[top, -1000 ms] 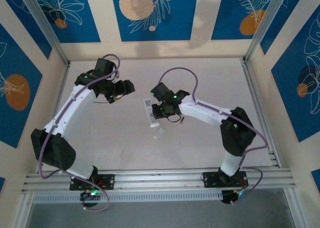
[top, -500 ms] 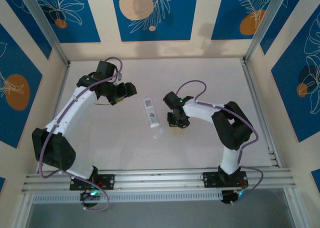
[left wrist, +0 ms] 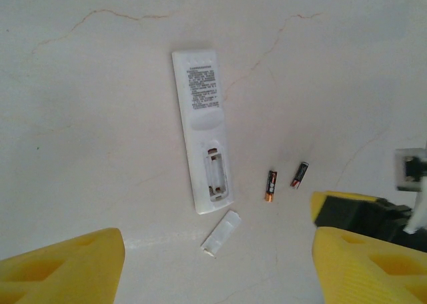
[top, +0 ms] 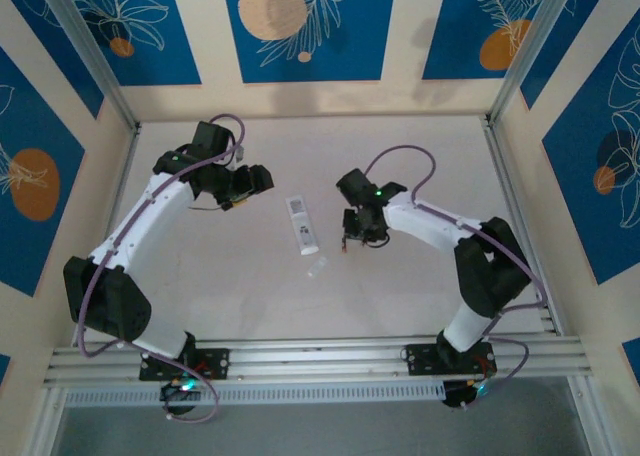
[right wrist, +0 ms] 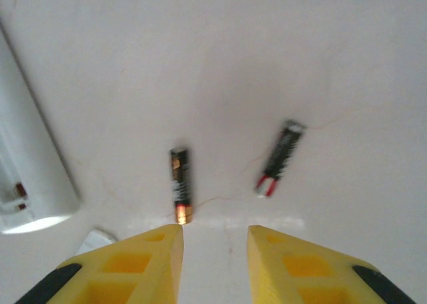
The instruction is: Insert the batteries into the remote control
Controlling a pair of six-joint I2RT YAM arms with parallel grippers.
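Top external view. Remote control (top: 302,224) is laid on the table (top: 420,156) between the two arms, long axis running roughly away from the bases. Left hand (top: 250,184) is held off to its left, right hand (top: 358,234) near its right side.

Left wrist view. Remote control is seen back up: white, a printed label toward the far end, the battery compartment (left wrist: 215,177) uncovered and empty at the near end. Battery cover (left wrist: 221,232) lies detached just beyond that end. Batteries (left wrist: 271,185) lie side by side to the right of the compartment, apart from the remote and from each other. Left hand (left wrist: 217,274) is spread wide, with nothing between its fingers (left wrist: 67,264).

Right wrist view. Right hand (right wrist: 215,241) is narrowly parted, with nothing gripped. Left battery (right wrist: 180,184), dark with its gold end nearest, lies just ahead of the left fingertip (right wrist: 163,241). Its long axis points away from the hand, so it is judged to lie crosswise to the closing line. Right battery (right wrist: 279,157), dark with a red end, is tilted and lies a little further ahead. The right arm is judged the nearer to both, and a slight leftward shift is needed to straddle the left battery.
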